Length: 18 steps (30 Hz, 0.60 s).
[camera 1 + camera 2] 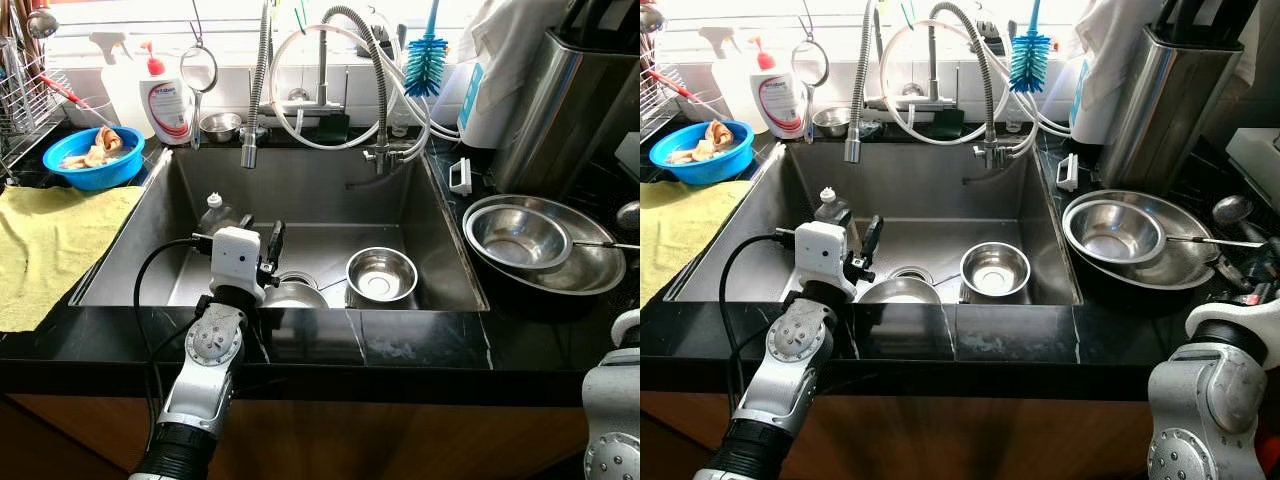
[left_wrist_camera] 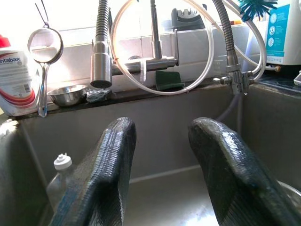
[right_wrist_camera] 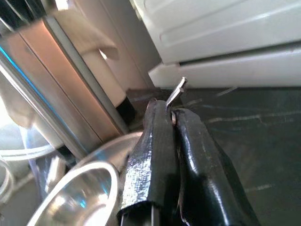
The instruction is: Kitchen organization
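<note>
My left gripper reaches into the steel sink, open and empty, with its fingers pointing at the back wall. Just below it at the sink's front lies an upturned steel bowl. A small steel bowl sits upright to its right, near the drain. A clear bottle with a white cap leans in the sink's left corner. My right gripper is over the right counter, shut on a thin metal utensil handle. Two nested steel bowls with a spoon across them rest there.
A pull-down faucet head and hoses hang over the sink's back. On the left counter are a yellow cloth, a blue bowl, a soap bottle and a dish rack. A tall steel container stands at the right.
</note>
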{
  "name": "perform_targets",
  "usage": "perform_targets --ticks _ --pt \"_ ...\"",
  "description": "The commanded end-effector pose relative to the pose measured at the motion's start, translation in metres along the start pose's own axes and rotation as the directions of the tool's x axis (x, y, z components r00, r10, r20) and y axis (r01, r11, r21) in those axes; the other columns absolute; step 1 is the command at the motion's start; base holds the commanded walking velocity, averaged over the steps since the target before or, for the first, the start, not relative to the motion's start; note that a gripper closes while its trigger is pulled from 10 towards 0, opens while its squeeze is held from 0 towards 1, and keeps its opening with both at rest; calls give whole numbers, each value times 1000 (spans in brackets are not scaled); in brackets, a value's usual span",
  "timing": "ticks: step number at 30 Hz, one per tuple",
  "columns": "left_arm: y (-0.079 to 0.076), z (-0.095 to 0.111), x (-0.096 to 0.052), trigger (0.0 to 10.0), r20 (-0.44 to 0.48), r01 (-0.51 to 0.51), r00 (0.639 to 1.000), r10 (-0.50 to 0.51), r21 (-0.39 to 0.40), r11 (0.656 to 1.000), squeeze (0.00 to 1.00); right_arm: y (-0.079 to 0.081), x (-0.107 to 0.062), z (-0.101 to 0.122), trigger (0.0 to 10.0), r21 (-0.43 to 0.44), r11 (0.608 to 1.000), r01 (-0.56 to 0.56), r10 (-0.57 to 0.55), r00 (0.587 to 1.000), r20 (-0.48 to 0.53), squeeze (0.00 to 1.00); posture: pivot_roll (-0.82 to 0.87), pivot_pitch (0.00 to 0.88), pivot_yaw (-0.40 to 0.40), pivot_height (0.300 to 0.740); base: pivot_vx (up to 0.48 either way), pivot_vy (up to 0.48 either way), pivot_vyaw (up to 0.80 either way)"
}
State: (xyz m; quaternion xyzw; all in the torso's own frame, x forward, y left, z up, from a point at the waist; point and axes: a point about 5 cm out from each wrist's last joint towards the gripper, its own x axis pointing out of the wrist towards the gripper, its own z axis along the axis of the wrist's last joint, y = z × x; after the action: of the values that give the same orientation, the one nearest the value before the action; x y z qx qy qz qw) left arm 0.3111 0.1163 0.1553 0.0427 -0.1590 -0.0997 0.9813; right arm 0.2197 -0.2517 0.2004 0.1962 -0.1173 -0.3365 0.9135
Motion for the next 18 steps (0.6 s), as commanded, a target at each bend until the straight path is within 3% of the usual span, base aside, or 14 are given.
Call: perform_targets --ticks 1,6,18 --pt "-1 -2 -1 10000 -19 5 1000 -4 12 1000 0 3 1 -1 10000 -10 1000 -18 18 1000 -10 0 -171 0 2 740 0 0 0" --pt "-1 -2 -1 10000 -19 4 1000 -4 12 1000 0 6 4 -5 10000 -65 997 -28 26 999 -32 0 -170 0 1 740 0 0 0" --pt "0 -1 -1 10000 -18 2 1000 -2 11 1000 0 19 3 12 10000 -129 989 -73 83 993 78 0 -170 0 0 740 0 0 0"
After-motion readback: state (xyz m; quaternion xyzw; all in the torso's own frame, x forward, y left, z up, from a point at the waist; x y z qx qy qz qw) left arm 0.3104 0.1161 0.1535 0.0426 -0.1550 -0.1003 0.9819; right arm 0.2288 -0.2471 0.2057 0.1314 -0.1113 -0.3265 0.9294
